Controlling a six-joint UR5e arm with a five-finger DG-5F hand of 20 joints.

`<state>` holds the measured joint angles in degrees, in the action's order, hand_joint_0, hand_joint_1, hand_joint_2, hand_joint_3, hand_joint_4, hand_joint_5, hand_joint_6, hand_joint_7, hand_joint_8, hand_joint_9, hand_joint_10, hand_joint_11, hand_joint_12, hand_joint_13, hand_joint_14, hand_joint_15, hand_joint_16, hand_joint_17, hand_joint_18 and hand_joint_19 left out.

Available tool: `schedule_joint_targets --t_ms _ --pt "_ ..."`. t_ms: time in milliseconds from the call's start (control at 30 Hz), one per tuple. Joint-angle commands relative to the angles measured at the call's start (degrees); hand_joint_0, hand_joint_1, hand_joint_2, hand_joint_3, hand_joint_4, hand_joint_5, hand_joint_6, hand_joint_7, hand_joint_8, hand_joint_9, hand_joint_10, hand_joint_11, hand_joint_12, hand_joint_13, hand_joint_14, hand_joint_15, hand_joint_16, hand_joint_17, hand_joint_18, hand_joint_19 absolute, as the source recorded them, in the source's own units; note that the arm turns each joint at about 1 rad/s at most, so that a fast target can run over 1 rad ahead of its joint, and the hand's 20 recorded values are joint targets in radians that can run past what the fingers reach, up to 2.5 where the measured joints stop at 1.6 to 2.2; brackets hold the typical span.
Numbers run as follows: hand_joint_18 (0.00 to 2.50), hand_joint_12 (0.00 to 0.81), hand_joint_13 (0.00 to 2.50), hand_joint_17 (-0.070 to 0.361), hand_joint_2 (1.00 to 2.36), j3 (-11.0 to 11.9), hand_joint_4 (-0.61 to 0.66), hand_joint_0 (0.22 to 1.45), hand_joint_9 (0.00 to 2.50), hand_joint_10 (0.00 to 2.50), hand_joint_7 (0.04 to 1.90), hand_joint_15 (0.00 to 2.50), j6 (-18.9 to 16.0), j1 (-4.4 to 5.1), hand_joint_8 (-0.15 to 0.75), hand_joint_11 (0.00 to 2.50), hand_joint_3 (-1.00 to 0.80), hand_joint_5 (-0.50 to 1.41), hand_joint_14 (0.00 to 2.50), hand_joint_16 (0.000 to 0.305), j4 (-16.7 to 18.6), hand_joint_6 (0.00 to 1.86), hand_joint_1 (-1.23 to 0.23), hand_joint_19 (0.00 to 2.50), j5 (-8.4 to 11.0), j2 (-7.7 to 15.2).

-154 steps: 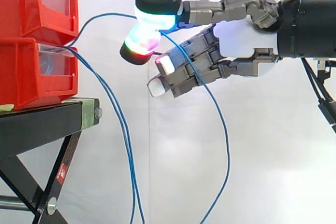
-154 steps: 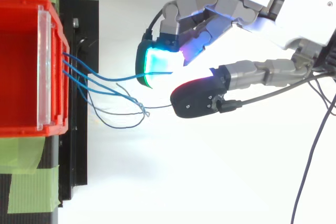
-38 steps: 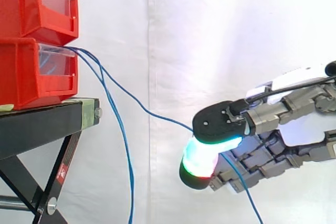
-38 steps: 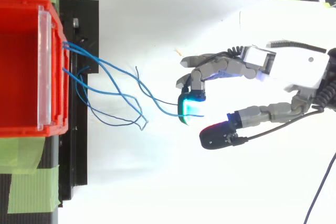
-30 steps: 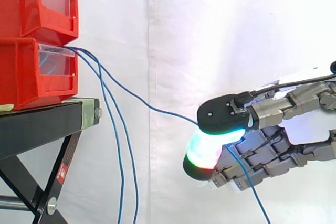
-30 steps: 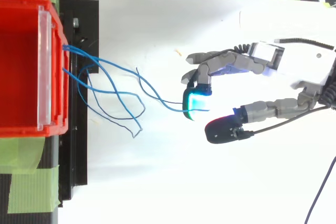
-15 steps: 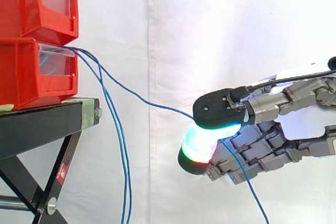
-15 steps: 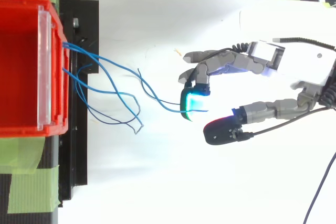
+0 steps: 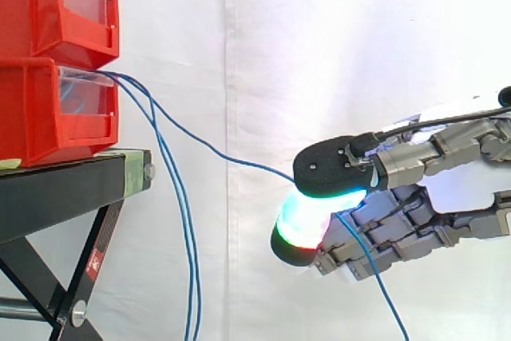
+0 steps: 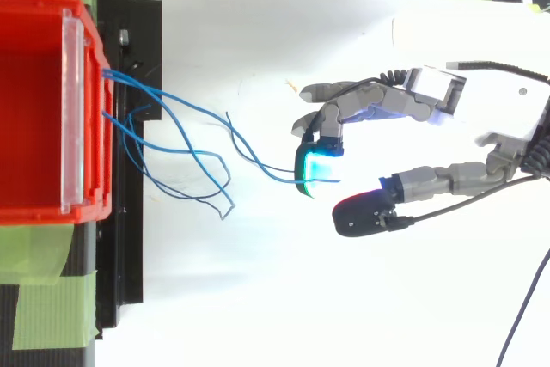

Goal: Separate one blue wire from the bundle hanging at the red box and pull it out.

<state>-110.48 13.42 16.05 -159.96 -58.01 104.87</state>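
Hand (image 9: pixel 461 188) pinches one blue wire (image 9: pixel 239 162); recommend a steady, straight pull away from the red box (image 9: pixel 48 109), grip firm.

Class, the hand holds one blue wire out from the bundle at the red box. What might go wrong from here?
1. The blue wire only crosses the hand's fingertip pads; from above the thumb sits apart, so it may slip free.
2. Near the red box it runs among the other wires of the bundle, which could snag and be dragged along.
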Motion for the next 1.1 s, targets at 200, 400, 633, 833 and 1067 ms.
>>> schedule_joint_targets --t_ms 200,400,633,833,1067 --pt "0.00 0.327 0.04 0.104 1.02 0.0 -0.24 0.60 0.41 0.01 1.14 0.17 0.0 -0.06 0.210 0.34 -0.15 -0.10 0.01 0.046 0.0 0.71 -0.79 0.24 0.00 0.0" --pt "0.00 0.327 0.04 0.104 1.02 0.0 -0.24 0.60 0.41 0.01 1.14 0.17 0.0 0.03 0.211 0.34 -0.16 -0.10 0.01 0.046 0.0 0.72 -0.79 0.24 0.00 0.0" --pt "0.00 0.326 0.05 0.104 1.02 0.0 -0.23 0.60 0.41 0.01 1.13 0.17 0.0 -0.06 0.209 0.34 -0.16 -0.10 0.01 0.046 0.0 0.72 -0.79 0.24 0.00 0.0" --pt "0.00 0.327 0.05 0.103 1.02 0.0 -0.24 0.60 0.41 0.01 1.14 0.17 0.0 0.03 0.209 0.34 -0.16 -0.10 0.01 0.046 0.0 0.72 -0.79 0.24 0.00 0.0" --pt "0.00 0.327 0.05 0.103 1.02 0.0 -0.24 0.60 0.41 0.01 1.14 0.17 0.0 -0.06 0.211 0.34 -0.16 -0.10 0.01 0.046 0.0 0.72 -0.79 0.24 0.00 0.0"
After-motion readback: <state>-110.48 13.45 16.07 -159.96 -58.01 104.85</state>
